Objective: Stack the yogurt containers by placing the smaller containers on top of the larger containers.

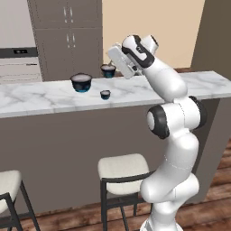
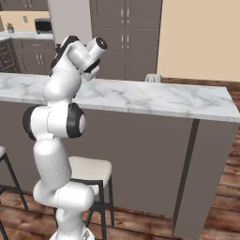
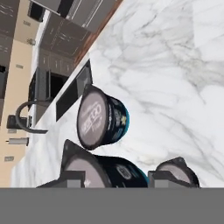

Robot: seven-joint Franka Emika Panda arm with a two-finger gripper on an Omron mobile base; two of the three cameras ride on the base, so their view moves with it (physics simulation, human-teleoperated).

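Jaws [image 1: 109, 68] closed on medium yogurt cup [image 1: 108, 70], held lifted above marble tabletop [image 1: 40, 97]. Large yogurt cup [image 1: 81, 82] resting on tabletop to the left; tiny yogurt cup [image 1: 105, 94] nearer, just in front.

Glossy marble counter [image 1: 40, 97]; yogurt containers [image 3: 103, 118] seemingly plastic.

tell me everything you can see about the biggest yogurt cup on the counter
The biggest yogurt cup is round and bowl-shaped, with dark sides, a pale flat top and a glossy blue base. It stands upright on the white marble counter, left of the tiny cup, apart from it. Nothing rests on it and nothing touches it but the counter.
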